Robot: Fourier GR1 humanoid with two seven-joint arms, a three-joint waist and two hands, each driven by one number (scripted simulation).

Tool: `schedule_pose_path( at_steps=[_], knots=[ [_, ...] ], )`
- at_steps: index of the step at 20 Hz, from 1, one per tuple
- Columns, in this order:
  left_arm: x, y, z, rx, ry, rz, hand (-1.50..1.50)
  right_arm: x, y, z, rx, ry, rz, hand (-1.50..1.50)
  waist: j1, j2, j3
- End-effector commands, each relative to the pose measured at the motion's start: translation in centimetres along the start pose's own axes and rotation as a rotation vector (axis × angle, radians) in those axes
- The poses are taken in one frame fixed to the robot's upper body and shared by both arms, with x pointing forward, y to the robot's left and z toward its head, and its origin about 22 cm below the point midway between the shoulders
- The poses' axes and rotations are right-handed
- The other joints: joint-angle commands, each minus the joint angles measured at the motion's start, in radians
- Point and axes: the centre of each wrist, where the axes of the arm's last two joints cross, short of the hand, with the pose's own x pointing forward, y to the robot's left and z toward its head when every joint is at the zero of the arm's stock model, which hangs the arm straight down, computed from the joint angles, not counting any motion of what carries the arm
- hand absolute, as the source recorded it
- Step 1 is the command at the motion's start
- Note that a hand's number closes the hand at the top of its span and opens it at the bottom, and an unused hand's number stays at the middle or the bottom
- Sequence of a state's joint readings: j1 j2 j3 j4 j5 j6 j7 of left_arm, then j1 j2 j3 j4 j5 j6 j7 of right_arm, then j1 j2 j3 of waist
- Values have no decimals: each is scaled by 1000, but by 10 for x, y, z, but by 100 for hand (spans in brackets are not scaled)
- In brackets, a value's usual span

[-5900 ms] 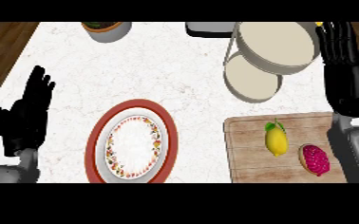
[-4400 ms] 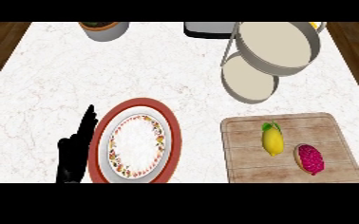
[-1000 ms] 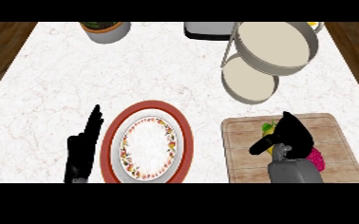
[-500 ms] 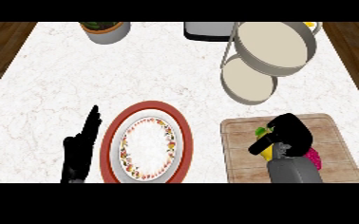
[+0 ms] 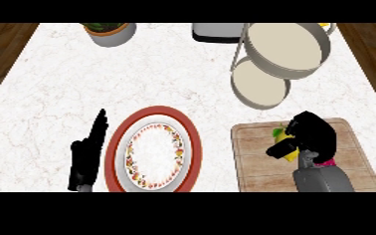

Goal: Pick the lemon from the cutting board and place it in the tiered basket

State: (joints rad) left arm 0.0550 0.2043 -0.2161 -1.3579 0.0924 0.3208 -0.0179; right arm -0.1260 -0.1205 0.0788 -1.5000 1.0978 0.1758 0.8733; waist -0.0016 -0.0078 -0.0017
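Yellow lemon (image 5: pixel 282 142) sits on the cutting board (image 5: pixel 253 159) at lower right, w/ right hand (image 5: pixel 310 135) curled over it, grasping; tiered basket (image 5: pixel 283 55) lies straight up-frame, left hand (image 5: pixel 88 154) resting open lower left.

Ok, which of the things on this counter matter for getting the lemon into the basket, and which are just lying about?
Job:
- lemon, under the curled right hand
- cutting board
- tiered basket

Lying about:
- plate
- plant pot
- grey tray
- pink thing on the board
- left hand, open beside the plate
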Motion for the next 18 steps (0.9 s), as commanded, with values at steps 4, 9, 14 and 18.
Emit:
schedule_pose_path(
  at_steps=[4, 9, 14, 18],
  knots=[
    [-6, 17, 5, 27, 23, -15, 0, -57, -53, -14, 58, -551, 86, 150, -19, -1, 3],
    [-9, -3, 12, 28, 27, -7, 0, -95, -131, -14, -49, -636, -207, 150, -28, 0, 2],
    [-1, 13, 5, 40, 24, 0, 0, -122, -206, 8, -196, -727, -400, 150, -33, -3, 0],
    [3, 18, -1, 27, 14, -12, 0, -139, -249, 33, -320, -770, -366, 150, -18, 3, 1]
  ],
)
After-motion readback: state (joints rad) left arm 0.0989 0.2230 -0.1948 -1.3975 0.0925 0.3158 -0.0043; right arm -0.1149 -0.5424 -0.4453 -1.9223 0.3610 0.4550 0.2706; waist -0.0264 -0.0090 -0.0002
